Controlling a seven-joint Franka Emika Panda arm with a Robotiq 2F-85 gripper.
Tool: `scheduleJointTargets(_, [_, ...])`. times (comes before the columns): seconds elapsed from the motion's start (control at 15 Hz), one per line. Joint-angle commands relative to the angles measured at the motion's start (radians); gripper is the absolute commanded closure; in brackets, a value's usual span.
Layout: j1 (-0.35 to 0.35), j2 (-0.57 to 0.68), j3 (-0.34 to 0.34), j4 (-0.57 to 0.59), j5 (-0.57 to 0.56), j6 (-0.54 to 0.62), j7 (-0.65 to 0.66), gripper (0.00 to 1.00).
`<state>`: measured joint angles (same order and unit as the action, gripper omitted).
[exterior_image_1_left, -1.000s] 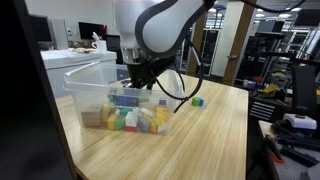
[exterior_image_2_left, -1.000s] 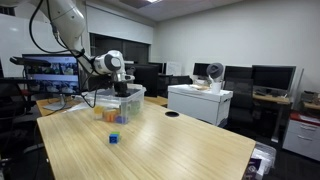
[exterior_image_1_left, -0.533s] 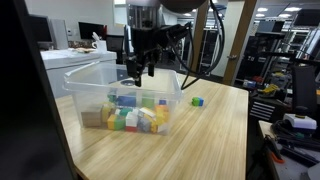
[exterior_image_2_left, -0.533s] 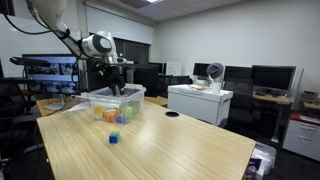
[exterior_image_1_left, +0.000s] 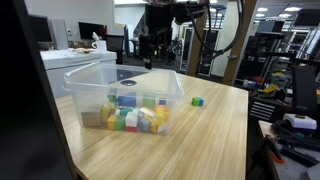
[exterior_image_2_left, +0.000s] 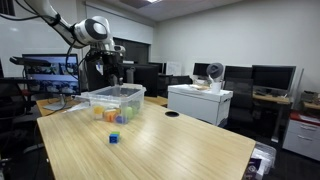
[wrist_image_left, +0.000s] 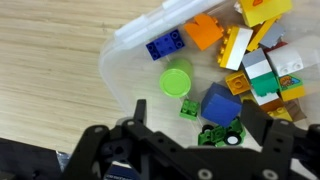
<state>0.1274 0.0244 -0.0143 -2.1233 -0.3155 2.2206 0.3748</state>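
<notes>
Gripper (exterior_image_1_left: 150, 52) hangs high above the clear plastic bin (exterior_image_1_left: 75, 82) in an exterior view, touching nothing; the heap of coloured toy blocks (exterior_image_1_left: 130, 115) lies in the bin below it, and a small green cube (exterior_image_1_left: 197, 101) sits on the wooden table (exterior_image_1_left: 200, 145) off to one side. In an exterior view from farther off, the gripper (exterior_image_2_left: 112, 70) hovers over the bin (exterior_image_2_left: 100, 94), with a small blue cube (exterior_image_2_left: 114, 138) well apart from it. In the wrist view the gripper (wrist_image_left: 190, 128) is spread wide and empty, with a round green block (wrist_image_left: 176, 80) and a blue block (wrist_image_left: 220, 102) beneath it in the bin's corner
</notes>
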Motion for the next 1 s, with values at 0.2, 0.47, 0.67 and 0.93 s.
scheduleJointTargets(0.2, [-0.044, 0.007, 0.018, -0.069, 0.007, 0.033, -0.087, 0.0])
scheduleJointTargets(0.47, [-0.05, 0.073, 0.012, -0.057, -0.008, 0.091, -0.074, 0.0])
scheduleJointTargets(0.67, [-0.049, 0.137, 0.005, -0.024, -0.022, 0.133, -0.066, 0.0])
scheduleJointTargets(0.93, [-0.039, 0.221, -0.004, 0.021, -0.023, 0.168, -0.064, 0.0])
